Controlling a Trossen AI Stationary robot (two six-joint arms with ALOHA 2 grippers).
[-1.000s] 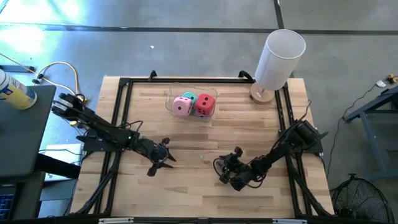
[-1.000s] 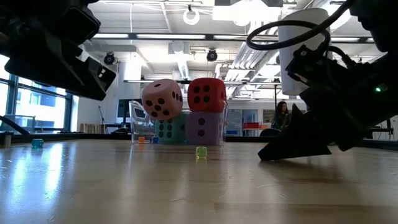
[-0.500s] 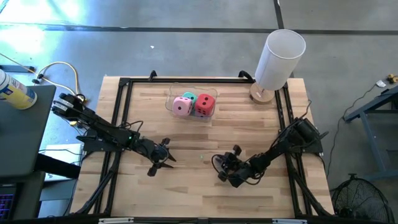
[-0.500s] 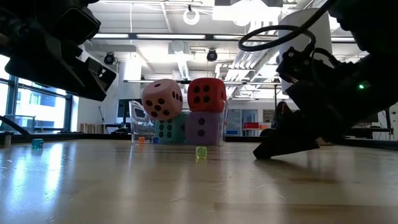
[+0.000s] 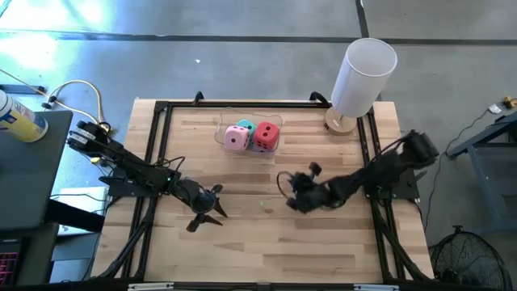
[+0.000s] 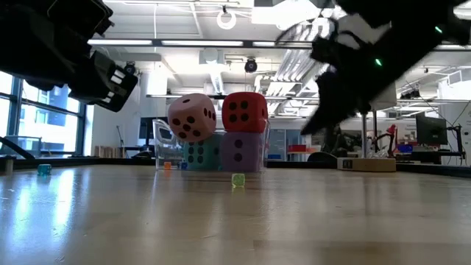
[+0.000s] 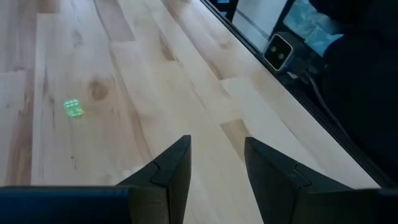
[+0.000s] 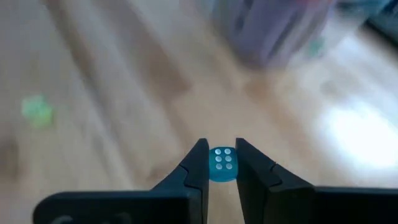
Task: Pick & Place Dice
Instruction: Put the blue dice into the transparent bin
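Four big soft dice are sitting in the clear bin (image 5: pixel 222 133): one pink die (image 5: pixel 236 137), one red die (image 5: pixel 266 136), one teal die (image 6: pixel 197 153), one purple die (image 6: pixel 241 153). Five small dice are showing: one green die (image 6: pixel 238 179) in front of the bin, one orange die, three blue dice (image 8: pixel 222 163).

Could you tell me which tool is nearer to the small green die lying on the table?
Right. The right tool is just beside the green die; the left tool sits farther off on its other side.

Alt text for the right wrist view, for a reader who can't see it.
The right gripper pinches a small translucent blue die between its two dark fingers, above a light wooden table. A small green die lies on the table beyond, and blurred larger dice sit farther off.
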